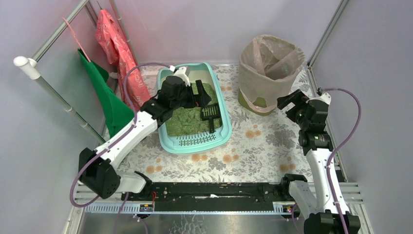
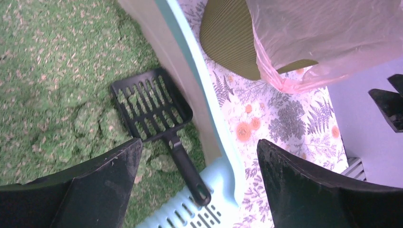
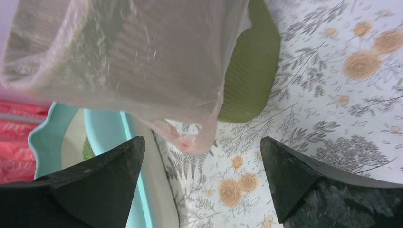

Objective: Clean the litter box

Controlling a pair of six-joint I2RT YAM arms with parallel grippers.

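Note:
The pale turquoise litter box (image 1: 221, 105) sits at the table's back middle, with green granules (image 1: 187, 119) inside and a slotted grille step (image 1: 197, 140) at its near end. A black slotted scoop (image 1: 210, 116) lies in the granules by the right wall, its handle resting on the grille (image 2: 199, 187). My left gripper (image 1: 192, 95) hovers over the box, open and empty; in the left wrist view (image 2: 199, 147) the scoop (image 2: 152, 107) lies between and beyond its jaws. My right gripper (image 1: 287, 103) is open and empty beside the bin, above the floral cloth (image 3: 199, 145).
A round olive bin (image 1: 270, 66) lined with a beige plastic bag stands at the back right; it also shows in the right wrist view (image 3: 249, 71). A green cloth (image 1: 109, 102) and a red bag (image 1: 119, 53) hang on the rack at left. Grey walls enclose the table.

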